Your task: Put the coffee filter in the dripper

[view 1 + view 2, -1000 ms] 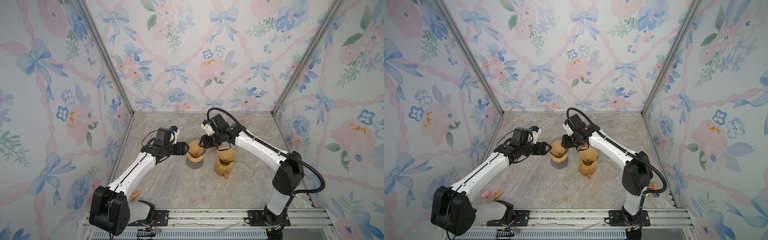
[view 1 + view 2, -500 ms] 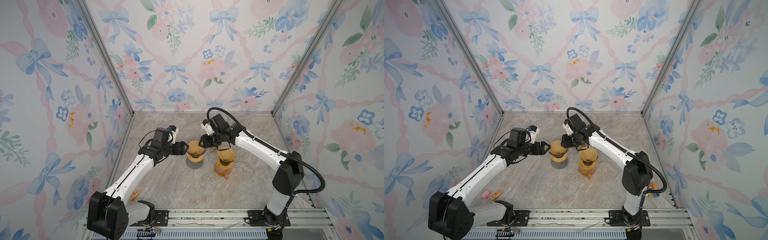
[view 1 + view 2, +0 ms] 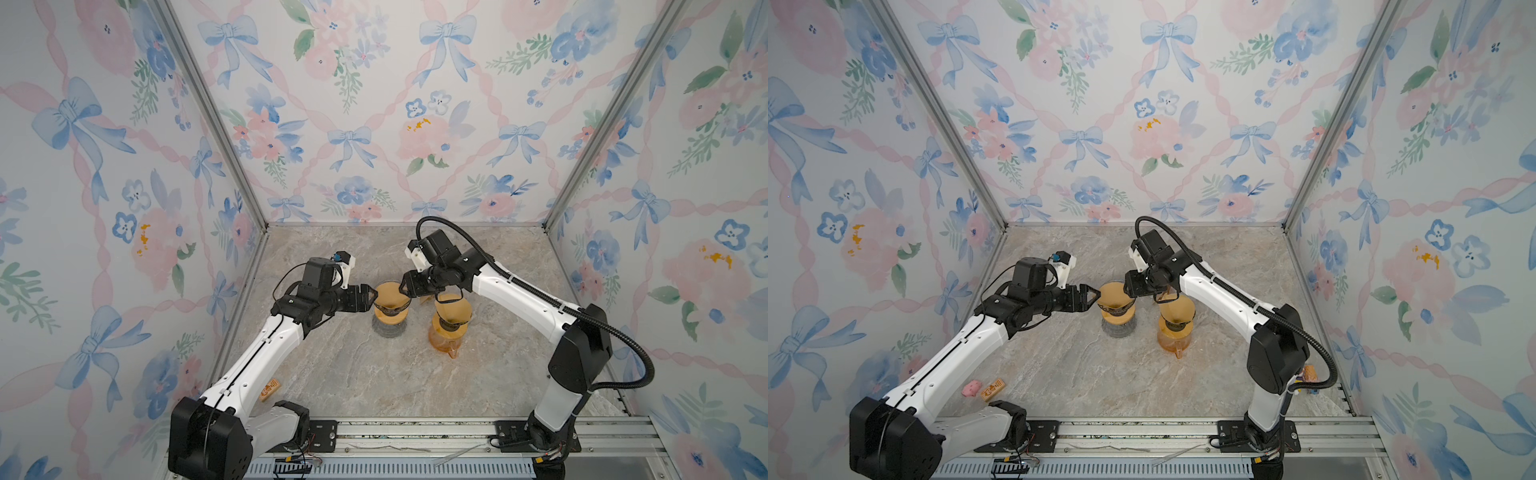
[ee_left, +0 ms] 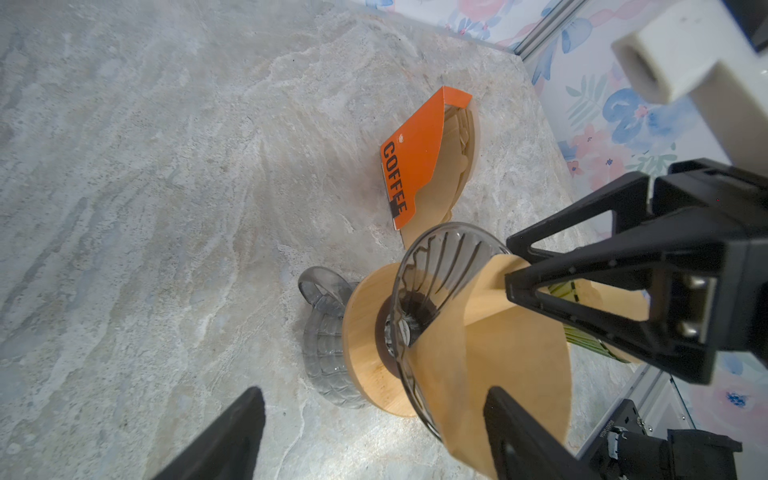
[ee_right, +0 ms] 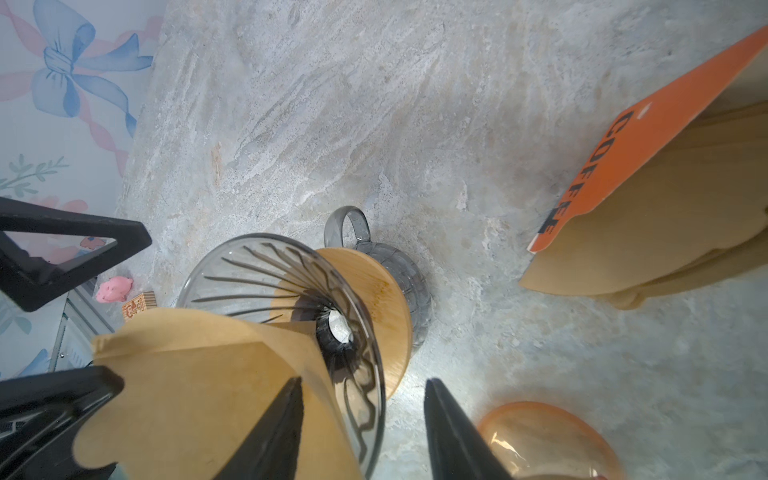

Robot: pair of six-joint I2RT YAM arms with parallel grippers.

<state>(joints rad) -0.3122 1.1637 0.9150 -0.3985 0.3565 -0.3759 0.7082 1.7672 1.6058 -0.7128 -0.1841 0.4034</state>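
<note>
Lying far to the left on the stone table (image 3: pixel 1084 374) are a small pink toy (image 3: pixel 971 388) and a little wooden block (image 3: pixel 993 388). Next comes the left gripper (image 3: pixel 371 296), right beside the glass dripper (image 4: pixel 436 266). Its two black fingers (image 4: pixel 232 432) are spread very wide and grab nothing. The brown coffee filter (image 4: pixel 498 365) is in the dripper, with its pointy end down by the hole and its top edge sticking out past the rim. The dripper sits on a wooden ring (image 4: pixel 365 332) on top of a grey glass cup (image 4: pixel 320 345). The right gripper (image 3: pixel 404 288) is at the dripper's other side. Its jaws are partly apart, with one finger (image 5: pixel 270 432) on the filter side and one outside the glass rim. There is a gap, so it squeezes nothing. Behind lies an orange pack (image 4: pixel 415 166) marked COFFEE, with more filters in it. Furthest right stands an orange dripper (image 3: pixel 452 305) on an orange jug (image 3: pixel 446 340).
</note>
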